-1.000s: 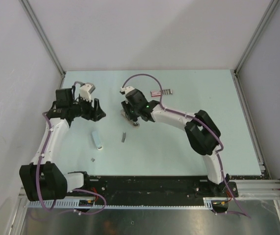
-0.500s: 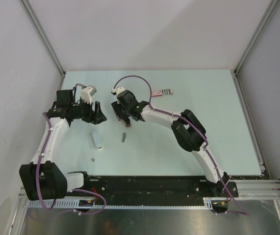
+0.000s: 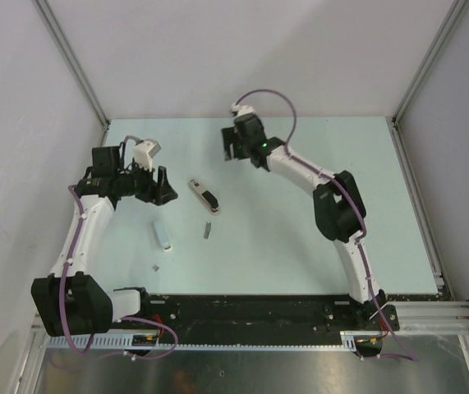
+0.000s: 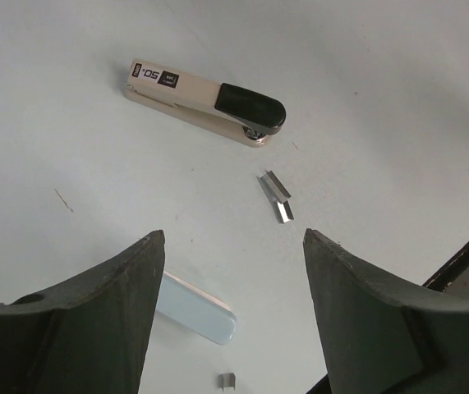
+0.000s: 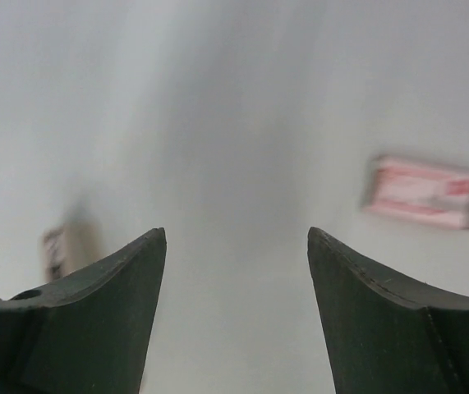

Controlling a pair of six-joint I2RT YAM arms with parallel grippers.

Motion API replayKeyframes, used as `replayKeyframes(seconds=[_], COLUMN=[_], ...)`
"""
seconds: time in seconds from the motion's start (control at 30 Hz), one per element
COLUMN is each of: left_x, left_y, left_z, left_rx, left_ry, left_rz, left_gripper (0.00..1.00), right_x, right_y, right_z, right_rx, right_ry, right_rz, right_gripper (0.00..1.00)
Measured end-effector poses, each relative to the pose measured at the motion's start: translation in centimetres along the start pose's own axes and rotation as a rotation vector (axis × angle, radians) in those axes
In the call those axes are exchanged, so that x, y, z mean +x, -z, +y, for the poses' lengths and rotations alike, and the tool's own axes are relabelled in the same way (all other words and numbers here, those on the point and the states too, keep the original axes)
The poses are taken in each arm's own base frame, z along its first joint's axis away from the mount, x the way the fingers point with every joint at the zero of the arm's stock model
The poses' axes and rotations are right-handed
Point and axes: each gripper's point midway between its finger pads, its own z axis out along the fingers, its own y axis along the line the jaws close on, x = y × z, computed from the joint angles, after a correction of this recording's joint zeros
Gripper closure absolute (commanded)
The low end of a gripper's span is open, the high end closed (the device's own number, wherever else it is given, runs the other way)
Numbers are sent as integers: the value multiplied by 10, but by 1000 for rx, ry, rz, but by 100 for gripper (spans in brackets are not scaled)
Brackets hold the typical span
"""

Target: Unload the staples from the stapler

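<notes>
The stapler (image 3: 204, 196), cream-white with a black end, lies flat on the table with nothing touching it; the left wrist view shows it whole (image 4: 205, 103). A short silvery strip of staples (image 3: 208, 230) lies just in front of it (image 4: 277, 197), and a tiny staple piece (image 3: 156, 267) sits nearer the arm bases (image 4: 227, 379). My left gripper (image 3: 160, 185) hovers open to the left of the stapler, nothing between its fingers (image 4: 232, 236). My right gripper (image 3: 232, 149) is open and empty near the far edge, away from the stapler (image 5: 236, 232).
A pale bluish-grey bar (image 3: 163, 235) lies below the left gripper (image 4: 197, 310). A red-and-white flat box (image 5: 423, 190) shows blurred in the right wrist view; the right arm hides it from above. Walls enclose the table (image 3: 365, 205) on three sides.
My right gripper opened, let the stapler down onto the table and swung away toward the far edge. The left arm has barely moved.
</notes>
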Motion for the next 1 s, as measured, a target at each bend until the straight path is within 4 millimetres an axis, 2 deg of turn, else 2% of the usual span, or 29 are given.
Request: replayKeyframes(seconds=[0.1, 0.23, 0.33, 0.43, 0.53, 0.67, 1.0], left_x=[-1, -4, -9, -14, -16, -16, -17], left_y=[1, 2, 3, 1, -2, -3, -3], left_z=[0, 0, 0, 3, 5, 6, 5], left_rx=[-1, -2, -4, -4, -1, 2, 2], left_ry=[-2, -3, -6, 0, 16, 40, 51], left_rz=[-2, -3, -9, -10, -2, 6, 7], left_gripper=[26, 26, 26, 26, 26, 26, 26], right_x=[-47, -89, -89, -65, -36, -8, 1], right_y=[-2, -16, -35, -62, -83, -97, -96], right_z=[-65, -131, -162, -187, -203, -211, -210], right_rx=[150, 292, 349, 387, 409, 426, 450], right_ry=[-53, -93, -109, -106, -98, -82, -100], right_rz=[-106, -220, -243, -208, -158, -101, -86], right_gripper=[27, 27, 28, 28, 30, 31, 33])
